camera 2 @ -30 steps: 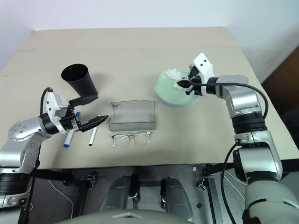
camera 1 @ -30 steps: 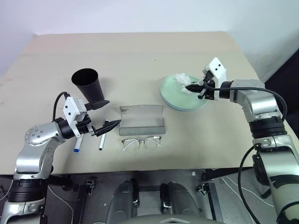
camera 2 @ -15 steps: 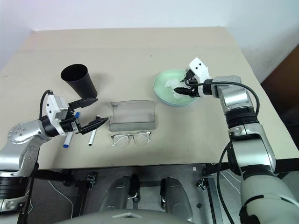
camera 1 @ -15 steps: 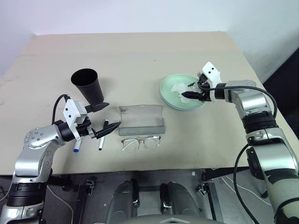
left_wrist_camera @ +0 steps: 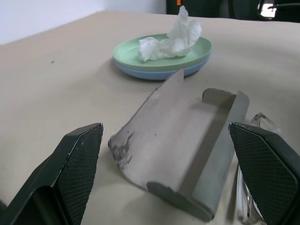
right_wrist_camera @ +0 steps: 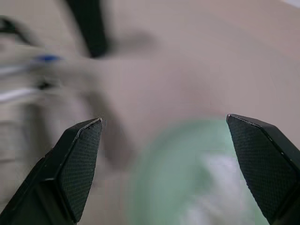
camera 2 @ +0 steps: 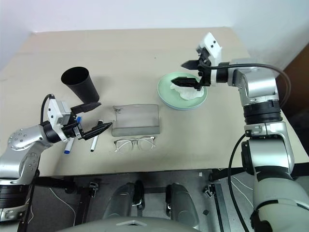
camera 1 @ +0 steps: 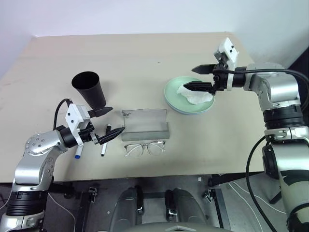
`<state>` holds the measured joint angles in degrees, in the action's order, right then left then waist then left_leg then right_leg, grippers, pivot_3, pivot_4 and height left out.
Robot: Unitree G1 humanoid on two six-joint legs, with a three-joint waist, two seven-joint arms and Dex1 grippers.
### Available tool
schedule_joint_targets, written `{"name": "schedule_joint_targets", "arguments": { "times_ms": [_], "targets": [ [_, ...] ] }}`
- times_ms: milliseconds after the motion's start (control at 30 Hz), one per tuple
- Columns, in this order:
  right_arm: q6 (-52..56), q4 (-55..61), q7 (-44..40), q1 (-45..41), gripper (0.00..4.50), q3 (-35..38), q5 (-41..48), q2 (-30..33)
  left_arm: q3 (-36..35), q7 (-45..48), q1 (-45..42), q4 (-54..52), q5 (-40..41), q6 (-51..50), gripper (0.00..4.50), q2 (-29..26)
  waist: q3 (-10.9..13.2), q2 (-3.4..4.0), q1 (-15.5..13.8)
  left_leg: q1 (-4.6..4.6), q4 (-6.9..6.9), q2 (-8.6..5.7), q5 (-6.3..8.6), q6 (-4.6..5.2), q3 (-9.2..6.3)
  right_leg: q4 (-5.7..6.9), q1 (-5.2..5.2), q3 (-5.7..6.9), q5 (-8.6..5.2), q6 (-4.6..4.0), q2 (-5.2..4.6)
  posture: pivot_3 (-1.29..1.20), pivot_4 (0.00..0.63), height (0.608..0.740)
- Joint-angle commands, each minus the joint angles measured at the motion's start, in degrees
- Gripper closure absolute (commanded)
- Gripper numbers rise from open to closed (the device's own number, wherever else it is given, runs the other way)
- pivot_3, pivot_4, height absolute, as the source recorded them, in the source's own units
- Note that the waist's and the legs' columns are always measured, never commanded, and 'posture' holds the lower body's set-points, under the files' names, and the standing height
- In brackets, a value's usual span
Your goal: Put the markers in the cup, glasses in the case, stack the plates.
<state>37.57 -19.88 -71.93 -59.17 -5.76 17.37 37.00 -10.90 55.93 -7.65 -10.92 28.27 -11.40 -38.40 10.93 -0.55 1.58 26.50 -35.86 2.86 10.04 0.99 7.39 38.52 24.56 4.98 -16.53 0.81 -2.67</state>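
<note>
Tissue (camera 1: 195, 94), white and crumpled, lies on the mint green plate (camera 1: 175, 92), which sits stacked on the light blue plate (left_wrist_camera: 154, 74) on the right half of the counter (camera 1: 145, 53). Above the plates hangs the right gripper (camera 1: 199, 78), its fingers spread wide apart and holding nothing, one over the tissue and the other higher. On the left half the black cup (camera 1: 89, 89) stands upright, rim up. The left gripper (camera 1: 109, 121) hovers low in front of the cup, pointing toward the grey case (camera 1: 146, 124), its fingers also wide apart and empty. The case lies open near the middle of the counter, its lid raised behind the tray. Just in front of the case, toward the robot, the glasses (camera 1: 145, 148) lie on the counter, lenses facing the robot's side, close to the case but whether touching cannot be told. The two markers lie side by side under the left gripper: the blue-capped marker (camera 1: 78, 152) further left, the black-capped marker (camera 1: 105, 141) nearer the case, both outside the cup.
</note>
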Motion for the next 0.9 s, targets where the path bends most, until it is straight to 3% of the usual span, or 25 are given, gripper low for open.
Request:
{"name": "schedule_joint_targets", "arguments": {
  "times_ms": [33, 167, 400, 667, 900],
  "targets": [
    [3.61, 4.09, -5.57, -1.71, 0.03, -3.45, 2.71, -1.22, -1.49, -0.45, -0.58, -1.96, 1.20, 0.27, 0.00, -0.22, 0.00, 0.00, 0.26, 0.00, -0.01, 0.00, 0.00, 0.00, 0.00, 0.00, 0.00, 0.00, 0.00, -0.01, 0.00, 0.00, 0.150, 0.715],
    [5.35, 9.10, -13.17, -1.32, 0.03, -8.62, 4.90, -1.77, -0.84, -0.38, -0.40, -2.12, 0.50, 0.27, 0.00, -0.24, 0.00, 0.00, 0.46, 0.04, -0.05, -0.03, 0.01, 0.01, 0.00, -0.01, 0.00, -0.01, -0.04, -0.09, -0.05, 0.00, 0.150, 0.715],
    [11.99, 12.97, -19.56, -1.71, 0.03, -16.63, 7.10, -4.03, -0.90, -0.52, -0.13, -2.83, 0.69, -0.33, 0.00, -0.33, 0.00, 0.00, 0.97, 0.02, -0.02, -0.03, 0.03, 0.01, 0.00, -0.02, 0.01, -0.01, -0.04, -0.11, -0.08, 0.00, 0.150, 0.715],
    [10.74, 7.58, -17.61, -3.86, 0.03, -27.28, -0.16, -9.36, -0.37, -0.62, -0.33, -2.75, 0.35, -0.10, 0.00, 0.06, 0.00, 0.00, 1.06, 0.04, 0.05, -0.03, 0.03, 0.00, 0.01, -0.04, 0.11, -0.03, -0.04, -0.14, -0.10, 0.00, 0.150, 0.715],
    [8.41, 2.76, -18.12, -4.58, 0.03, -31.30, -4.38, -12.35, 0.63, -0.61, -0.07, -2.42, -0.15, 0.78, 0.00, 0.92, -0.01, -0.01, 0.95, 0.06, 0.14, -0.06, 0.03, 0.00, 0.07, -0.11, 0.14, -0.05, -0.02, -0.16, -0.13, 0.00, 0.150, 0.715]
  ]
}}
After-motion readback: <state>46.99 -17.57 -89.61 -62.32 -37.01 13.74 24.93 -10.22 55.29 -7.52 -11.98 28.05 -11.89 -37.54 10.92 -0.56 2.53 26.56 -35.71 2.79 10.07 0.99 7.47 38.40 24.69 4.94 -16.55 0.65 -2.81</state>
